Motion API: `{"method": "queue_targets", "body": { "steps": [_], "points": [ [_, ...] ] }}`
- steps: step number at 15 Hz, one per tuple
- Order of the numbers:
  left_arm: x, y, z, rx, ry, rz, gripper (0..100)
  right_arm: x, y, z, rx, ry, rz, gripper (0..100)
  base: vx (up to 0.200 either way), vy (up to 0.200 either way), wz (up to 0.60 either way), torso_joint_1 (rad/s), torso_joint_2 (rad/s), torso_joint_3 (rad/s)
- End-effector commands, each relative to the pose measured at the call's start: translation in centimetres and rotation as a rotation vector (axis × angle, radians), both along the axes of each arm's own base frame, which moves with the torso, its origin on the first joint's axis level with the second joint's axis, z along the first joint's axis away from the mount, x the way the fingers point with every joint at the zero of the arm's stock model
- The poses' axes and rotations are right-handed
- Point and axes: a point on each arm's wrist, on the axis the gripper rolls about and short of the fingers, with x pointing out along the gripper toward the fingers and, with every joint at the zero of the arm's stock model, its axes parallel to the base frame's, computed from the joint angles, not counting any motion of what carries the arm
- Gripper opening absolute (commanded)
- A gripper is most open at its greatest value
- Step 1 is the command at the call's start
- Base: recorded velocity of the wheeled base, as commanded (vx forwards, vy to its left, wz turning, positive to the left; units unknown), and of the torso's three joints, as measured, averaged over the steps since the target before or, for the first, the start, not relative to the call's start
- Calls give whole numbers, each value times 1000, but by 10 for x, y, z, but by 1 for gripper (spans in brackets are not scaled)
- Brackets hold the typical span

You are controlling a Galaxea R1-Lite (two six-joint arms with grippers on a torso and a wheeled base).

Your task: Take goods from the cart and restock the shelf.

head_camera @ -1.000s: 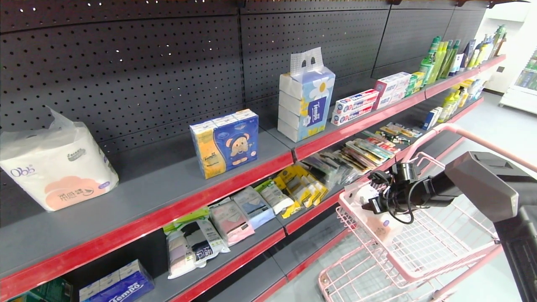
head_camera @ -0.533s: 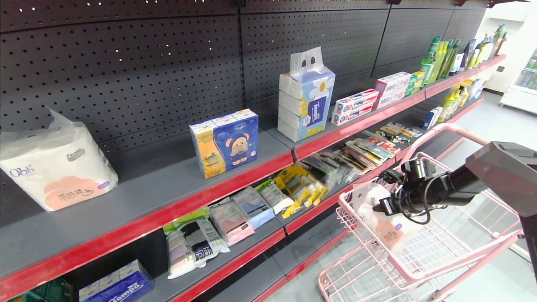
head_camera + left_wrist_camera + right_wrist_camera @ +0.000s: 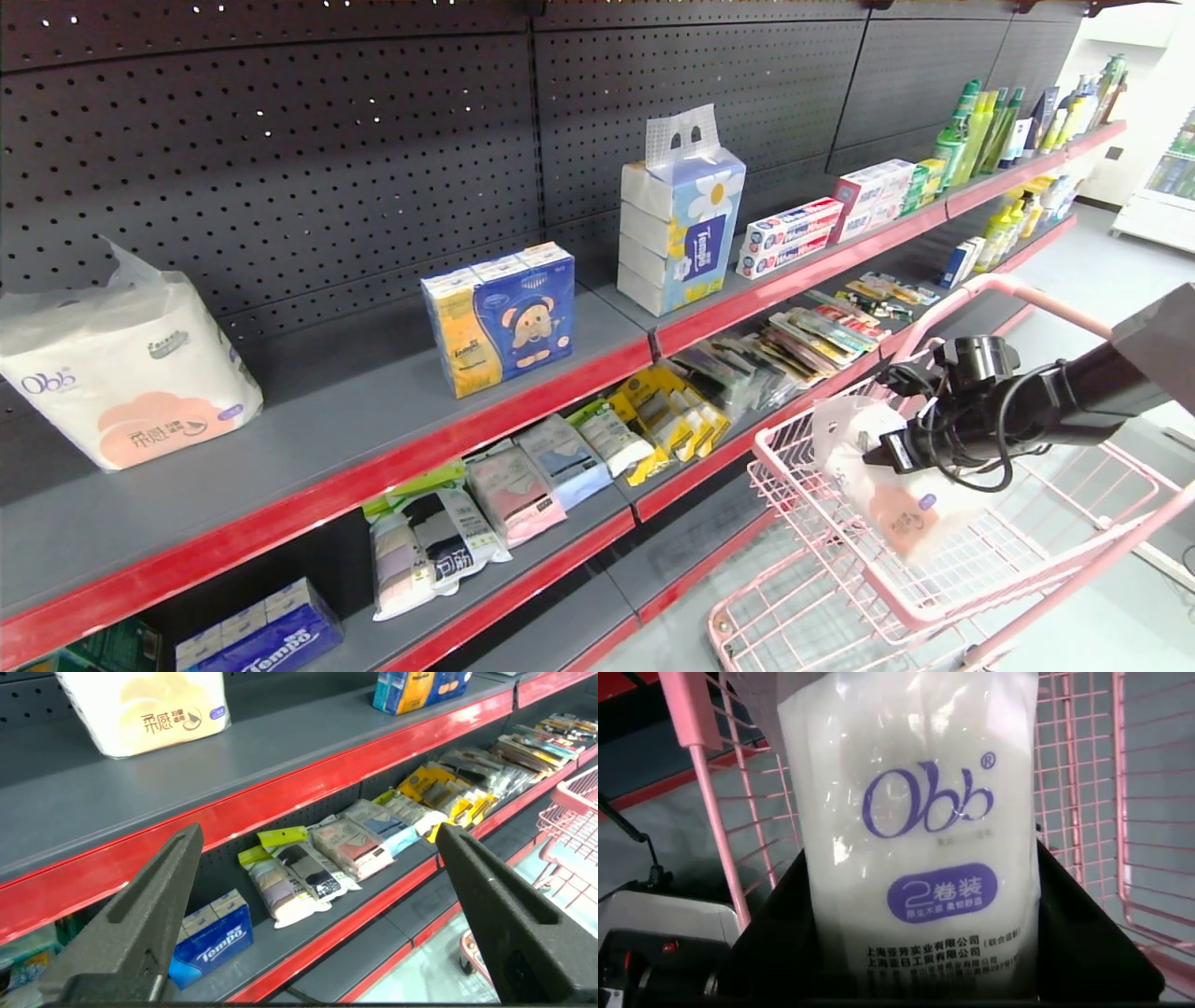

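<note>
My left gripper (image 3: 318,910) sat with jaws wide apart, facing the shelf (image 3: 373,411). Further right, my right gripper (image 3: 885,455) was clamped on the white tissue pack (image 3: 910,518) over the pink cart (image 3: 1036,301). The pack's gripped end was buried between the fingers.

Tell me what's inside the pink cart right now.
The right gripper holds a white tissue pack over the basket of the pink cart; wire mesh shows around it. Whatever lies beneath the pack and arm is covered.
</note>
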Motion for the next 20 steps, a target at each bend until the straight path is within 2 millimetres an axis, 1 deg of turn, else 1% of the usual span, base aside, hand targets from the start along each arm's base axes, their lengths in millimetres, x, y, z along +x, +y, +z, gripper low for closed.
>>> {"method": "queue_targets", "body": {
  "steps": [1, 2, 3, 4, 5, 6, 8, 9, 10, 11, 12, 14, 17, 18, 20],
  "points": [
    [0, 0, 0, 0, 1, 0, 100, -17, -5, 43, -34, -78, -40, 0, 0, 0, 0, 0, 0, 0],
    [0, 0, 0, 0, 1, 0, 100, -27, -6, 59, -40, -104, -52, 0, 0, 0, 0, 0, 0, 0],
    [0, 0, 0, 0, 1, -1, 100, -30, -6, 62, -41, -109, -53, 0, 0, 0, 0, 0, 0, 0],
    [0, 0, 0, 0, 1, 0, 100, -43, -4, 78, -45, -135, -57, 0, 0, 0, 0, 0, 0, 0],
    [0, 0, 0, 0, 1, 0, 100, -43, -4, 78, -45, -135, -57, 0, 0, 0, 0, 0, 0, 0],
    [0, 0, 0, 0, 1, -1, 100, -79, 2, 109, -37, -190, -74, 0, 0, 0, 0, 0, 0, 0],
    [0, 0, 0, 0, 1, 0, 100, -107, 11, 129, -8, -240, -102, 0, 0, 0, 0, 0, 0, 0],
    [0, 0, 0, 0, 1, 0, 100, -135, 17, 144, -1, -281, -115, 0, 0, 0, 0, 0, 0, 0],
    [0, 0, 0, 0, 1, -1, 100, -154, 19, 153, -13, -313, -123, 0, 0, 0, 0, 0, 0, 0],
    [0, 0, 0, 0, 1, 0, 100, -177, 23, 161, -30, -351, -132, 0, 0, 0, 0, 0, 0, 0],
    [0, 0, 0, 0, 1, 0, 100, -199, 27, 167, -47, -387, -136, 0, 0, 0, 0, 0, 0, 0],
    [0, 0, 0, 0, 1, -1, 100, -234, 34, 176, -70, -464, -150, 0, 0, 0, 0, 0, 0, 0],
    [0, 0, 0, 0, 1, 0, 100, -278, 41, 186, -75, -594, -150, 0, 0, 0, 0, 0, 0, 0],
    [0, 0, 0, 0, 1, 0, 100, -286, 44, 188, -69, -626, -137, 0, 0, 0, 0, 0, 0, 0],
    [0, 0, 0, 0, 1, 0, 100, -326, 54, 186, -31, -742, -83, 0, 0, 0, 0, 0, 0, 0]
  ]
}}
